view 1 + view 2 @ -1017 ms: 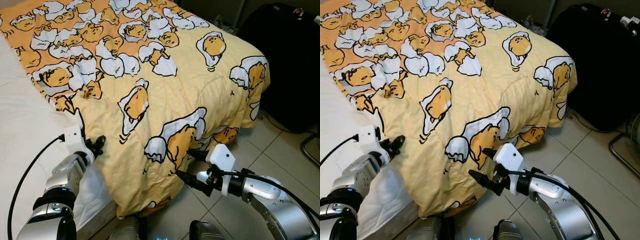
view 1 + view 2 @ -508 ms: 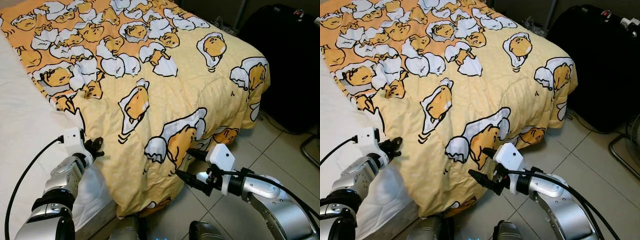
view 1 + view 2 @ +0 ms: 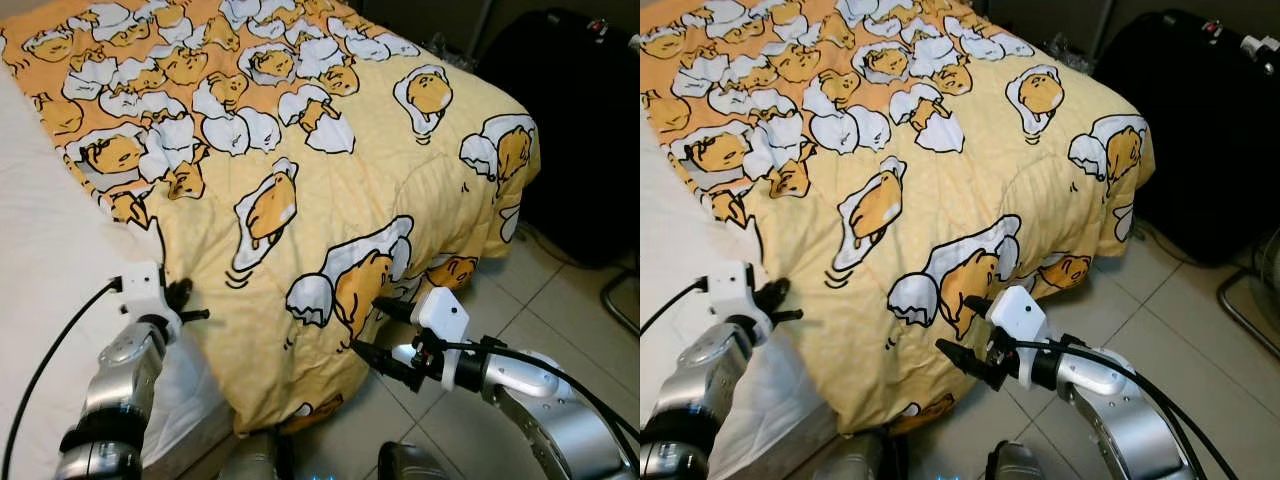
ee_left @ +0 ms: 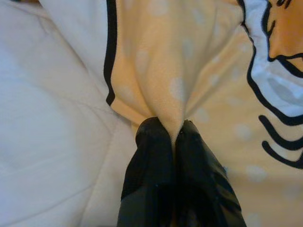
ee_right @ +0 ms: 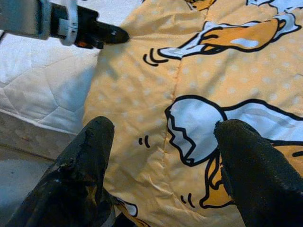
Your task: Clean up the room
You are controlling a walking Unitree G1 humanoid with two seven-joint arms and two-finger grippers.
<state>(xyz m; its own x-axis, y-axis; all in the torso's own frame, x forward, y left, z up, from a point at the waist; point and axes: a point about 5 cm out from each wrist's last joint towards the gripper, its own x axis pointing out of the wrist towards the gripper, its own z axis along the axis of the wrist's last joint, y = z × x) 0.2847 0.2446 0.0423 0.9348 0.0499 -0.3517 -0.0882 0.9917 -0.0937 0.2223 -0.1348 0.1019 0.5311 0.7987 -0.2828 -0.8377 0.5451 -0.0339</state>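
Note:
A yellow blanket (image 3: pixel 330 190) printed with egg cartoons covers the bed and hangs over its near corner. My left gripper (image 3: pixel 190 307) is shut on the blanket's side edge, where it meets the white mattress; the pinched fold (image 4: pixel 163 101) rises between the two black fingertips (image 4: pixel 154 137). My right gripper (image 3: pixel 368 328) is open at the draped front of the blanket, fingers (image 5: pixel 90 156) spread wide and apart from the fabric. The left gripper (image 5: pixel 111 34) also appears beyond it in the right wrist view.
The white mattress (image 3: pixel 50 250) lies bare to the left of the blanket. A black bag or suitcase (image 3: pixel 580 120) stands on the tiled floor (image 3: pixel 540 310) at the right, close to the bed corner. A metal frame (image 3: pixel 622 295) sits at the far right edge.
My left gripper has drawn back toward me along the mattress edge with the blanket edge pinched, shifting the fabric slightly. The right arm has stayed put.

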